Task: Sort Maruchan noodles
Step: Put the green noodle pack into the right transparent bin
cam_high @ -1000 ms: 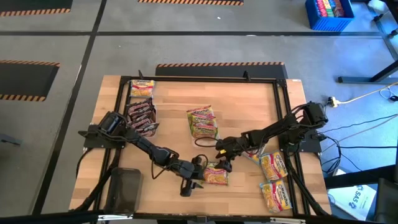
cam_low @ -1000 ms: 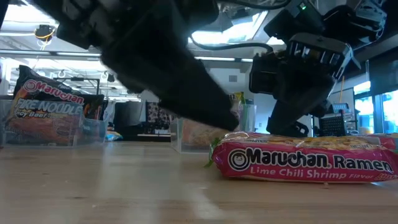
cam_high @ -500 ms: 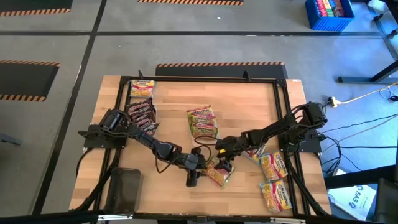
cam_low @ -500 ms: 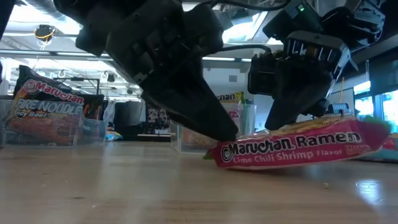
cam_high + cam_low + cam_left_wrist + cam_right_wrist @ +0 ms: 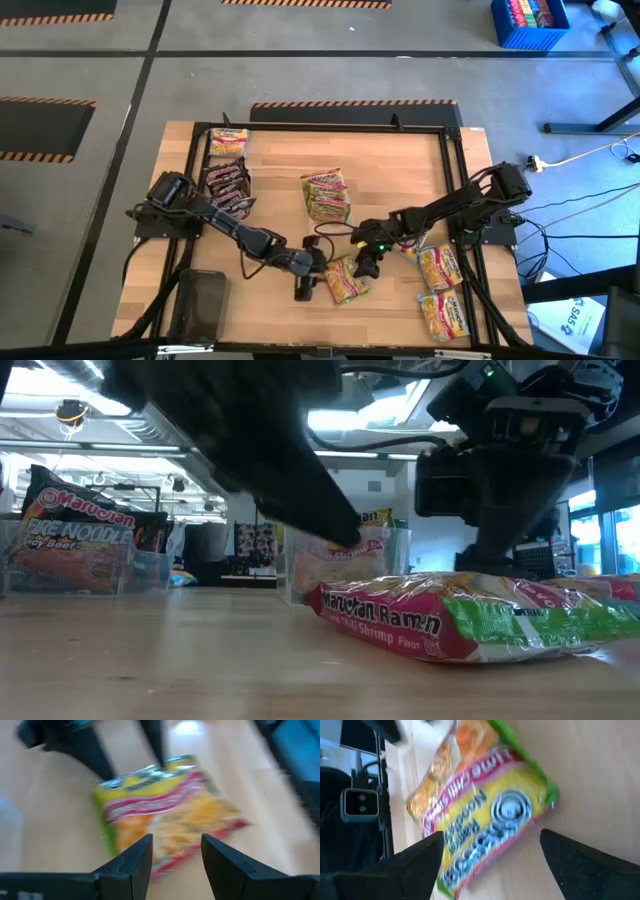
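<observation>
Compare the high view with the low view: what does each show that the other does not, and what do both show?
Only the high view shows the whole wooden table, the packets at the table's right edge and the blue crate on the floor. Only the low view shows print: "Maruchan Ramen" on the near packet, "Fire Noodle" on the dark packets in a clear tray. Both show that near packet lying flat on the table, with the left gripper and the open right gripper at either end.
</observation>
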Robot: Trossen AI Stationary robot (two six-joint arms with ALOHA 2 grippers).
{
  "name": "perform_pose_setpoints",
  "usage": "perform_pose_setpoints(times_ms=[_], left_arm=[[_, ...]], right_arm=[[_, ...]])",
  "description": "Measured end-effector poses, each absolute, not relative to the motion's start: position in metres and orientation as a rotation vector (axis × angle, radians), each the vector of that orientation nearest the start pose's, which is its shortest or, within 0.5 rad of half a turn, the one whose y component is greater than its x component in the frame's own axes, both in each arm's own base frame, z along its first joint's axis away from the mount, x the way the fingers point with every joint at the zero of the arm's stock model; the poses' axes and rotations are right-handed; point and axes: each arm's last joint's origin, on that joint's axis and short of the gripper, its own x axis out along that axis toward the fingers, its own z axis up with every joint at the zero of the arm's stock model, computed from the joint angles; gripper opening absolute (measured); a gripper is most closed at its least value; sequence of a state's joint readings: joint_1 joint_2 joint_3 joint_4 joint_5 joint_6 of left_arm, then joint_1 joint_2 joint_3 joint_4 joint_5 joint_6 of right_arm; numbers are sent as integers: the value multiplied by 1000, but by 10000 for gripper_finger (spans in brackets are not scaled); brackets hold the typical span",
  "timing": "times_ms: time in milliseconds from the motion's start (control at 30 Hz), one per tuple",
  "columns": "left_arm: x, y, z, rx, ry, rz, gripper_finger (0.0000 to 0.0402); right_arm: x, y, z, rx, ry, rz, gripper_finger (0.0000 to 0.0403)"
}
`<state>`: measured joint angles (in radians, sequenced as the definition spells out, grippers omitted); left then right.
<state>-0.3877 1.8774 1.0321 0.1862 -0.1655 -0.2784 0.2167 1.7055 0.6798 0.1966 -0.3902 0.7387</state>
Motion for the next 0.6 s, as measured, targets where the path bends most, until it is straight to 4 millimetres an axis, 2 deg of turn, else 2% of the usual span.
perform_pose_setpoints(times_ms=[133,300,500,600], left_arm=[[350,-156,157,-114,675,-253,161],[342,-166,142,-106,773,-270,161],[351,-158,119,-145,809,-238,161],[357,-148,116,-193,807,-231,161]], right_arm=[[282,77,123,801,1061,196,334],[279,96,120,811,1049,134,335],[282,110,118,815,981,135,335],[283,110,116,818,977,135,335]])
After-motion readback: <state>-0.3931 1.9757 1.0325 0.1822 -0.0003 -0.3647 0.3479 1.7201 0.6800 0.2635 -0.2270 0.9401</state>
